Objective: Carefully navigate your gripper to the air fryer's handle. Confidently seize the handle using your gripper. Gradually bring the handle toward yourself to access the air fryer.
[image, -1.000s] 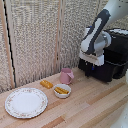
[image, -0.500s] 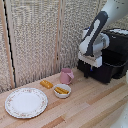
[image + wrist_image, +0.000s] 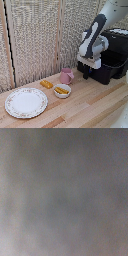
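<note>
The air fryer is a big black box at the exterior view's right, against the slatted wall. Its drawer stands out from the body toward the exterior view's left, with the basket's rim showing. My gripper hangs under the white wrist right at the drawer's front face. Its dark fingers are closed around the handle, which they mostly hide. The wrist view is a uniform grey blur and shows no object.
A pink mug stands just to the left of the drawer in the exterior view. Nearby are a small white bowl with yellow food, an orange piece on the wooden table, and a patterned plate.
The arm and the drawer have barely shifted over the last second, at most slightly toward the exterior view's left.
</note>
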{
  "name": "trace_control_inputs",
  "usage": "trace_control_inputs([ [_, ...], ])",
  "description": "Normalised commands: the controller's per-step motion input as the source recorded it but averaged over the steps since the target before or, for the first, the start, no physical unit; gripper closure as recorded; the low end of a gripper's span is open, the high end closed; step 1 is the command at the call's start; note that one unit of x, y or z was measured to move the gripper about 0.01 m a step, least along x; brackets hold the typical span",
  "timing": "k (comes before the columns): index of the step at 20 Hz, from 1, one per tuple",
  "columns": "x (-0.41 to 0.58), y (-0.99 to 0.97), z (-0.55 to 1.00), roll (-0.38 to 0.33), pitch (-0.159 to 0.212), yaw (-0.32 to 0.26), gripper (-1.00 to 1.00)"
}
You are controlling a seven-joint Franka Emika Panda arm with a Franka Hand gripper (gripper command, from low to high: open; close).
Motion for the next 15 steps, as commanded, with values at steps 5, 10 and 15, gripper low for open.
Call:
trace_control_inputs([
  [5,0.0,0.1,0.29,-0.035,0.004,-0.028,-1.0],
  [10,0.0,0.07,0.67,-0.078,0.083,-0.001,-1.0],
  [15,0.033,0.05,0.73,-0.07,0.079,-0.006,-1.0],
])
